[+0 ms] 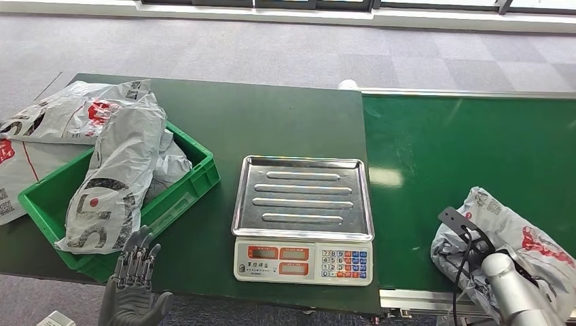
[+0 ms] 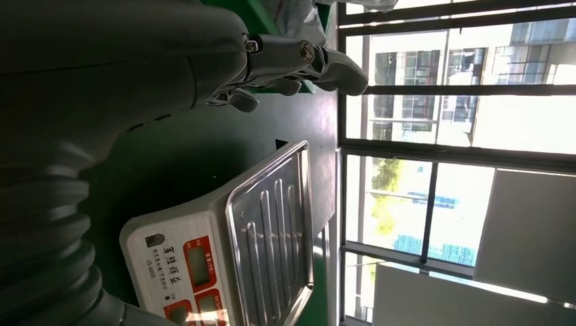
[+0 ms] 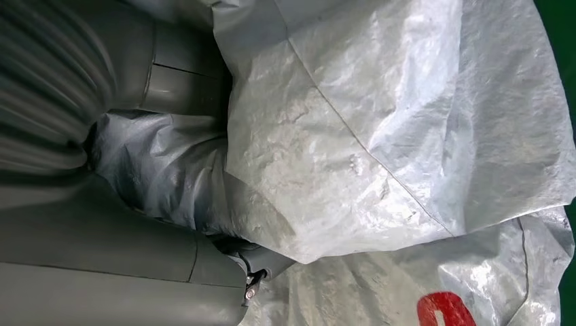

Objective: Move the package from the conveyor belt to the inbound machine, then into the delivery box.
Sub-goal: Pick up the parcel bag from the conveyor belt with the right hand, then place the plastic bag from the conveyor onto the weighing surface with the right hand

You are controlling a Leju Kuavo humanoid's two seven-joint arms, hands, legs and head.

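Observation:
A grey plastic package [image 1: 523, 238] with red print lies at the near right of the green conveyor belt [image 1: 469, 149]. My right arm [image 1: 517, 291] reaches into it from below. In the right wrist view my right hand [image 3: 163, 265] has a bunched fold of the package [image 3: 380, 156] between thumb and fingers. The inbound machine, a scale with a steel tray [image 1: 303, 195] and a keypad [image 1: 346, 262], sits mid-table with nothing on it. My left hand [image 1: 134, 280] hovers open at the table's near edge, beside the green delivery box [image 1: 197, 178].
Several grey packages [image 1: 122, 170] fill the green box, and more [image 1: 54, 115] lie behind it on the dark green table [image 1: 272, 122]. The left wrist view shows the left hand [image 2: 292, 64] above the table and the scale [image 2: 265, 231], with windows beyond.

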